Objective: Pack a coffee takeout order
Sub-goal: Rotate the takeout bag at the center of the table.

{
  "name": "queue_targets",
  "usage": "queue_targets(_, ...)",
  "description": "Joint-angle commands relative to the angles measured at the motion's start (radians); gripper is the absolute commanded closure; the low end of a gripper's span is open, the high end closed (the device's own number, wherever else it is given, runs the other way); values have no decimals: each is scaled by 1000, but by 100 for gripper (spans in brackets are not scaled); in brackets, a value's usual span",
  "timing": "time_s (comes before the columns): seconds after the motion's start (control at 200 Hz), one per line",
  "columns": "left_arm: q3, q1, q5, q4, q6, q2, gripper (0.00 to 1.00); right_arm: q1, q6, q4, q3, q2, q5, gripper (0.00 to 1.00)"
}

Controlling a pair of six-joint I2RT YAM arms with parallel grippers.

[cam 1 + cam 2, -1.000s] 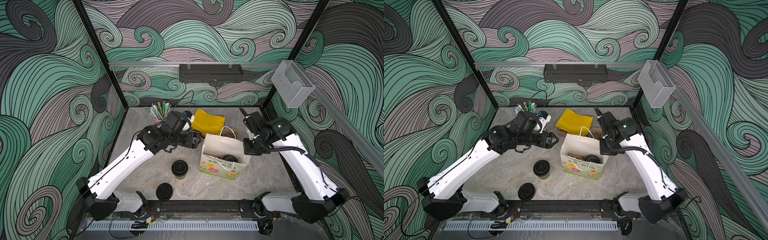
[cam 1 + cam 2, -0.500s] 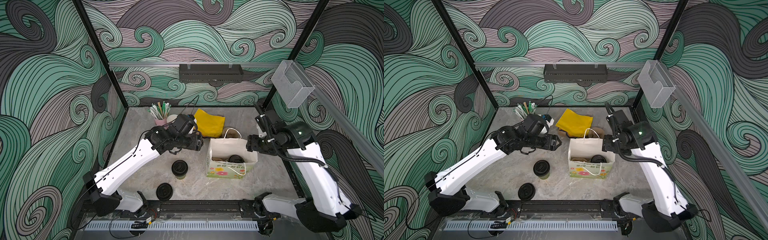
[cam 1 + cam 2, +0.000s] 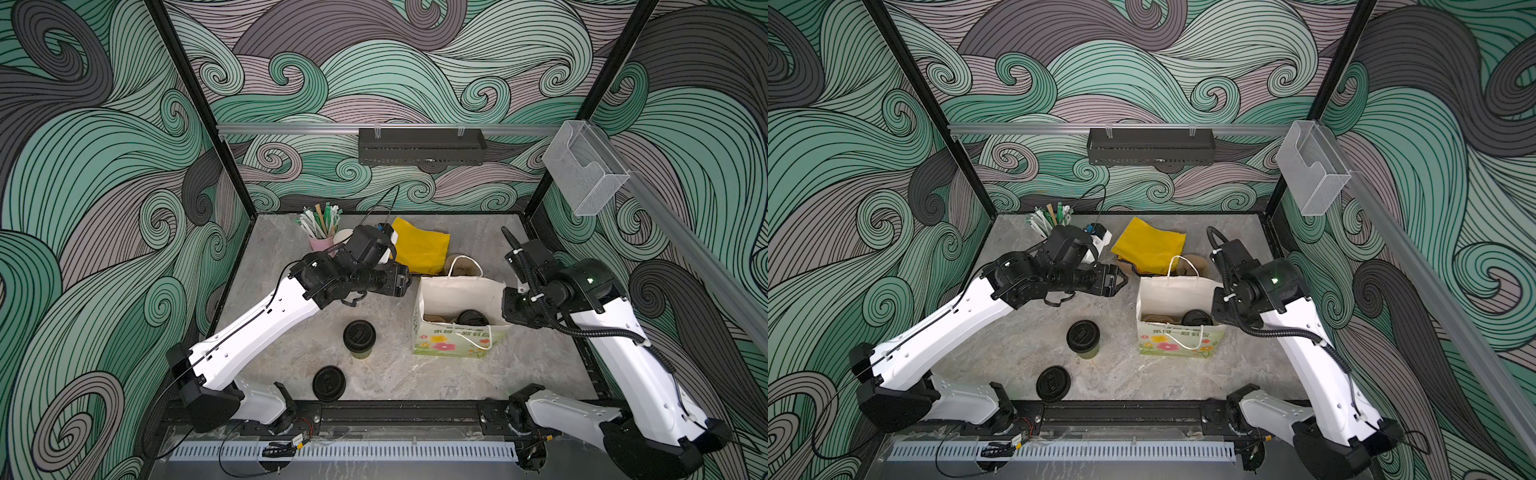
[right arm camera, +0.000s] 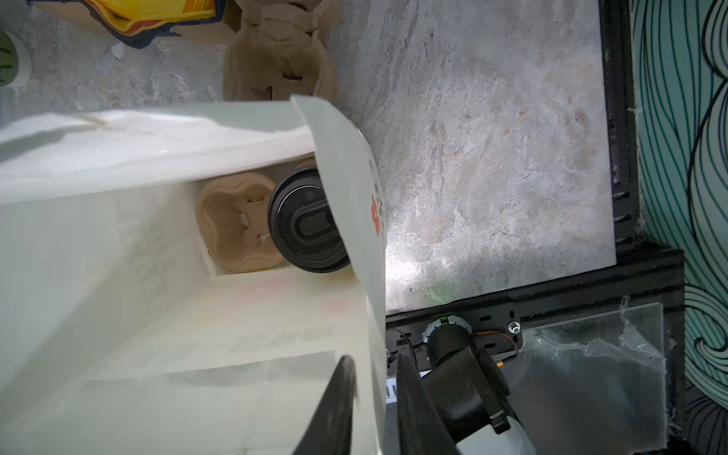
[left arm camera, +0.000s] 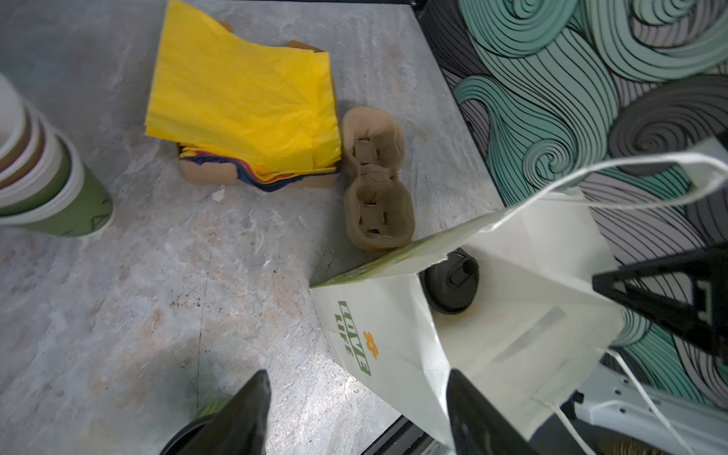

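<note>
A white paper bag (image 3: 457, 293) (image 3: 1177, 291) stands right of centre. Inside it, a black-lidded cup (image 4: 303, 224) (image 3: 471, 319) sits in a brown cup carrier (image 4: 232, 224). My right gripper (image 4: 372, 360) (image 3: 509, 309) is part open around the bag's right wall, one finger inside and one outside. My left gripper (image 5: 356, 390) (image 3: 409, 278) hangs open beside the bag's left wall, holding nothing. A lidded green cup (image 3: 359, 338) (image 3: 1083, 338) stands on the table, with a loose black lid (image 3: 328, 383) nearer the front. Yellow napkins (image 3: 419, 249) (image 5: 244, 106) lie at the back.
A second brown cup carrier (image 5: 376, 181) lies behind the bag. A stack of paper cups (image 5: 43, 177) and a pink cup of wrapped straws (image 3: 320, 241) stand at the back left, partly behind my left arm. Black frame rails edge the table.
The bag has shifted to the right with my right arm. My right gripper opened a little and is now around the bag's right wall. My left gripper moved only slightly to the right, still open.
</note>
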Motion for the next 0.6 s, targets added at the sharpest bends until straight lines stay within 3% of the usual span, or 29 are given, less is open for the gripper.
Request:
queue_targets(0.0,72,-5,135,106,198,72,28,-13,-36,-126,-1,6,47,86)
queue_targets(0.04,103,-6,158,114,247,102,28,-15,-44,-127,6,11,46,85)
queue_targets(0.27,279,-5,291,85,471,283,27,-16,-34,-144,78,-14,-42,47)
queue_targets(0.47,318,-10,438,78,549,369,29,-18,47,-195,74,-99,-137,32)
queue_targets(0.595,352,-15,417,51,598,425,46,-19,118,-194,19,-164,-155,27)
